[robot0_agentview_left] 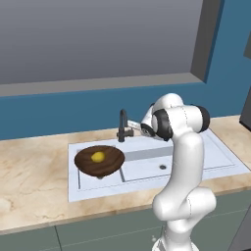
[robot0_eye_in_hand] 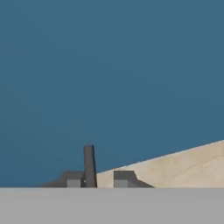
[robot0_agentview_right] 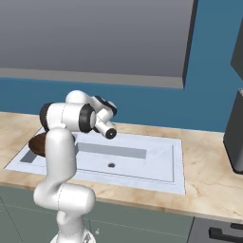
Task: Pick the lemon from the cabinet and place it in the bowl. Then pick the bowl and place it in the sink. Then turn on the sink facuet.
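Note:
The dark brown wooden bowl (robot0_agentview_left: 99,161) rests in the left part of the pale sink (robot0_agentview_left: 196,157), with the yellow lemon (robot0_agentview_left: 98,157) lying inside it. At the sink's back rim stands the black faucet (robot0_agentview_left: 122,122). My gripper (robot0_agentview_left: 131,130) hovers right beside the faucet, at about its lever height. In the hand view my gripper (robot0_eye_in_hand: 99,179) is open, and a thin black upright bar of the faucet (robot0_eye_in_hand: 89,164) stands in the gap, close to the left finger. In the right base view my arm hides most of the bowl (robot0_agentview_right: 37,142), and the sink (robot0_agentview_right: 156,163) lies beyond.
The grey cabinet (robot0_agentview_left: 98,39) hangs over the counter against the blue wall. Tan marble counter (robot0_agentview_left: 29,181) surrounds the sink on both sides. A tall dark appliance (robot0_agentview_right: 235,137) stands on the counter at the far right.

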Motion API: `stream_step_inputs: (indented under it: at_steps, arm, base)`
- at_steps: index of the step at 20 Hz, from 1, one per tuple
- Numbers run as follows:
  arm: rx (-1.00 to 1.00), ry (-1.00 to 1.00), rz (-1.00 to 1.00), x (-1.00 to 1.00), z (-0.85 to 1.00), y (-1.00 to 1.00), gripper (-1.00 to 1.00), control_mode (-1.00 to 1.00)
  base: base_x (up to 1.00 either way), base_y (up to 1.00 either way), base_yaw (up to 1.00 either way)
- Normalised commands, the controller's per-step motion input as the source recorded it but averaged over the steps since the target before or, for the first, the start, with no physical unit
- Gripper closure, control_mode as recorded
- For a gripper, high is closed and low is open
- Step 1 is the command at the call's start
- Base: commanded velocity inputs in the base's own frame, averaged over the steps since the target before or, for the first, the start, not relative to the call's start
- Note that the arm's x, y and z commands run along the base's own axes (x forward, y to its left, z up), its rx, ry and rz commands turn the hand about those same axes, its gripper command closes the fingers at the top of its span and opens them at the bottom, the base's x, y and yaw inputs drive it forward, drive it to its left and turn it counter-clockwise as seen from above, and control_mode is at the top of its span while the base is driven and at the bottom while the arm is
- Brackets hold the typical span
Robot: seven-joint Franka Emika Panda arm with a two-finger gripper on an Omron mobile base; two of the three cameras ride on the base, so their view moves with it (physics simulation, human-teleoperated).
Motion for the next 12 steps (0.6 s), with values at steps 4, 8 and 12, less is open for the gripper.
stream_step_inputs:
  at_steps: [4,8,12]
  arm:
    - [0.23,0.26,-0.10,0.00,0.00,-0.97,1.00,-1.00]
    - [0.19,0.27,-0.07,0.00,0.00,-0.83,1.00,-1.00]
    - [0.18,0.23,-0.05,0.00,0.00,-0.80,1.00,-1.00]
  base:
    - [0.00,0.00,0.00]
    - [0.00,0.00,0.00]
    - [0.00,0.00,0.00]
